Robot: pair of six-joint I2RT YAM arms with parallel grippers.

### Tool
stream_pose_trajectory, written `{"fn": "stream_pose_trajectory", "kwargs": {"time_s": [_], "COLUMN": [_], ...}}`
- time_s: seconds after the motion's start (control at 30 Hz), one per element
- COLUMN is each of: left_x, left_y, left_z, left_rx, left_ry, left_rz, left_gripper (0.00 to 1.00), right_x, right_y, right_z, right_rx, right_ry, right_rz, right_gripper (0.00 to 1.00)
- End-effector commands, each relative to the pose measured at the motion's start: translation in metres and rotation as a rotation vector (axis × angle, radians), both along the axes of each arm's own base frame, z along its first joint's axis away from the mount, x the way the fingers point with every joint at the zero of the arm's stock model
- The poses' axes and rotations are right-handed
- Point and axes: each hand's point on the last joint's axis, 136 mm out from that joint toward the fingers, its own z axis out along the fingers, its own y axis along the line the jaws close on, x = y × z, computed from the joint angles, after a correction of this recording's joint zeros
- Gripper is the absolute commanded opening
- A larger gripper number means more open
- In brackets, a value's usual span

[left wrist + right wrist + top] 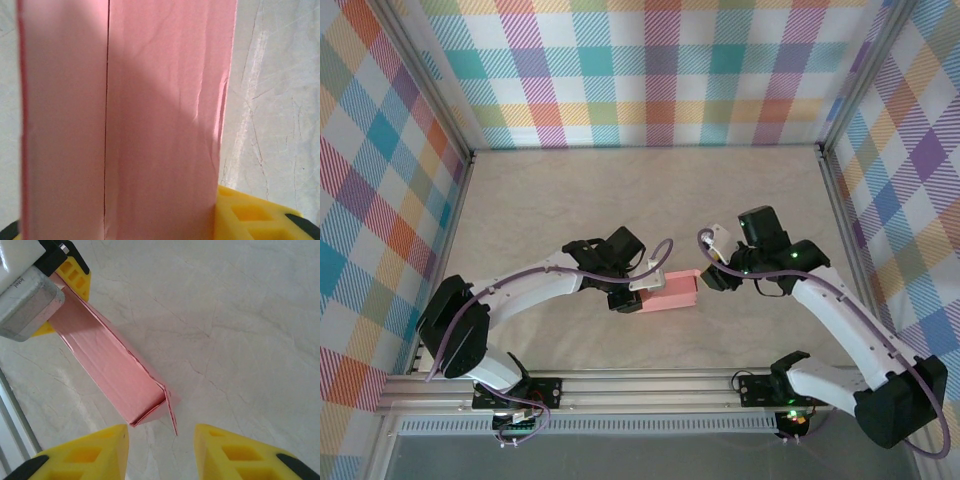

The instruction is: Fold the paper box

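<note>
Paper box (672, 291), salmon-pink, partly folded into a long shallow shape, sits mid-table (620, 200) between the two grippers; resting or slightly lifted, can't tell. Nearer than the box: metal rail (650, 385) with both arm bases. Left gripper (640, 288) is at the box's left end, clamped on it, yellow fingers (75, 275) on either side of the card. In the left wrist view the pink card runs up from the jaws with one long crease line. Right gripper (160, 440) is at the box's right end, fingers apart, holding nothing. The box's folded end with a loose flap is just ahead of its fingertips. Beyond the box: bare beige table, then plaid wall (660, 70).
</note>
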Motion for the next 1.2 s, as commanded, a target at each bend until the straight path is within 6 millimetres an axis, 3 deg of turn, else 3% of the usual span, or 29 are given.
{"fn": "stream_pose_trajectory", "kwargs": {"time_s": [0.0,0.17,0.27,0.47,0.57,0.73,0.77,0.83,0.9,1.17], "left_x": [-0.001,-0.002,-0.002,-0.002,-0.001,-0.001,-0.001,-0.001,-0.002,-0.002], "left_y": [-0.003,-0.001,-0.001,-0.002,-0.001,-0.001,-0.001,0.000,0.000,0.003], "left_z": [0.005,0.001,-0.001,-0.003,-0.004,-0.004,-0.005,-0.004,-0.005,-0.004], "left_rx": [-0.012,-0.003,-0.003,-0.002,-0.001,0.000,0.002,0.004,0.005,0.011], "left_ry": [0.025,0.030,0.028,0.031,0.026,0.024,0.025,0.022,0.023,0.013], "left_rz": [-0.007,-0.008,-0.017,-0.020,-0.018,-0.017,-0.015,-0.017,-0.019,-0.025], "left_gripper": [0.44,0.45,0.44,0.44,0.44,0.44,0.44,0.44,0.44,0.44], "right_x": [-0.004,-0.009,-0.010,-0.010,-0.009,-0.011,-0.010,-0.007,-0.004,0.009], "right_y": [0.010,0.016,0.019,0.018,0.020,0.019,0.018,0.015,0.011,-0.004], "right_z": [-0.008,-0.025,-0.033,-0.042,-0.041,-0.042,-0.041,-0.039,-0.035,-0.033], "right_rx": [0.013,0.021,0.035,0.018,0.019,0.016,0.012,0.000,-0.014,-0.071], "right_ry": [-0.006,0.036,0.063,0.104,0.113,0.127,0.120,0.095,0.059,-0.017], "right_rz": [0.101,0.144,0.146,0.140,0.143,0.141,0.137,0.122,0.107,0.056], "right_gripper": [0.36,0.32,0.14,0.13,0.00,0.00,0.01,0.34,0.46,0.55]}}
